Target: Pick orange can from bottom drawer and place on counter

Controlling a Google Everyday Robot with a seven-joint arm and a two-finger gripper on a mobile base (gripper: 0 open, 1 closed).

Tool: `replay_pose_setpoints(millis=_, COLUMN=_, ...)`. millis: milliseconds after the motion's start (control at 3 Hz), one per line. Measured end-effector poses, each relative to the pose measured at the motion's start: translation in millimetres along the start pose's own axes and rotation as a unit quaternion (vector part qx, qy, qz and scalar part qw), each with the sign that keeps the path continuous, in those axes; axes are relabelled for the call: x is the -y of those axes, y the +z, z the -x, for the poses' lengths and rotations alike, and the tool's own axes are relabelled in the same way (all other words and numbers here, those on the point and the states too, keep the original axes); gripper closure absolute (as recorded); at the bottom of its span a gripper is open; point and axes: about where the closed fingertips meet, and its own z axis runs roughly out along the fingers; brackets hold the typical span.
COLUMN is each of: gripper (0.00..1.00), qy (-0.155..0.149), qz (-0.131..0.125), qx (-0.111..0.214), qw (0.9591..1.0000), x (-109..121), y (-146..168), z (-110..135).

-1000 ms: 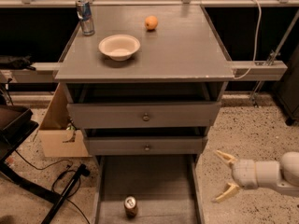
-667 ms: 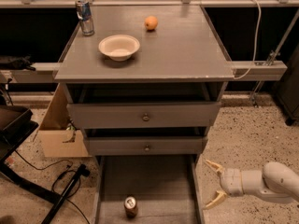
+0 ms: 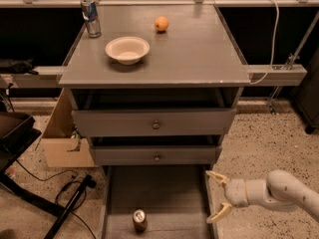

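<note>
The orange can [image 3: 139,220] stands upright on the floor of the pulled-out bottom drawer [image 3: 164,195], near its front left. My gripper [image 3: 216,196] is open and empty, fingers spread and pointing left, at the drawer's right wall, well to the right of the can. The counter [image 3: 194,54] is the wide grey cabinet top above.
On the counter stand a white bowl [image 3: 127,49], a slim silver-blue can [image 3: 90,17] at the back left and a round orange fruit [image 3: 161,24]. Two upper drawers with knobs [image 3: 156,125] sit slightly open. A cardboard box [image 3: 62,138] and cables [image 3: 65,193] lie left of the cabinet.
My gripper has moved left from the floor area at the right to the right wall of the bottom drawer. The can has not moved.
</note>
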Motion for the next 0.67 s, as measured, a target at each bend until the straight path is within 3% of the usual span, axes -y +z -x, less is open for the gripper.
replay_pose_setpoints(millis=333, gripper=0.00, qy=0.000, qz=0.067, qx=0.017, qw=0.9976, x=-14.5, y=92.9, z=-21.4)
replay_pose_setpoints(millis=667, gripper=0.00, qy=0.011, qz=0.110, qx=0.039, qw=0.9931, x=-32.4, y=153.5, z=-35.0)
